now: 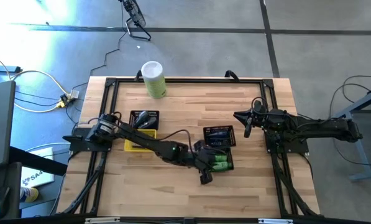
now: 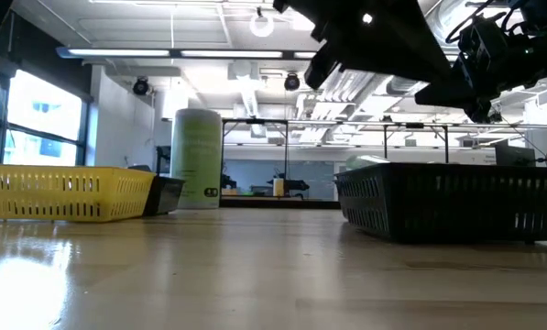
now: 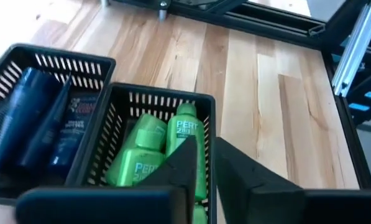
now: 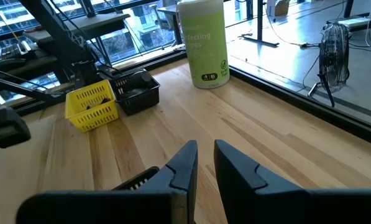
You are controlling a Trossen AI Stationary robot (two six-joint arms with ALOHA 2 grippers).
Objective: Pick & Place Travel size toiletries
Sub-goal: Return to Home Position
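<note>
Room: open workshop with a grey floor and loose cables around the rig; long ceiling lights and glazed walls show in the low view.
Desk (image 1: 247,186): pale wood planks inside a black frame; the near half lies bare, the goods are grouped mid-desk within reach of both arms.
Left arm: stretched slantwise across the desk to the two black bins.
Right arm: folded back at its own side, waiting.
Canister (image 1: 154,79): tall, pale green, white lid, upright at the far edge, well apart from the bins.
Yellow tray (image 1: 135,145): beside the left arm's base, touching a black basket (image 1: 145,118) that holds dark items.
Far bin (image 3: 61,57): holds dark blue tubes (image 3: 33,118), sorted by colour.
Near bin (image 3: 160,93): touching the far bin; holds the green bottles (image 3: 141,165), lying side by side.
Left tool (image 3: 204,165): above the near bin's rim, closed to a narrow slit, gripping nothing; judged not done here, to go in among the green bottles next.
Right tool (image 4: 205,163): over bare wood, likewise closed to a slit and empty.
</note>
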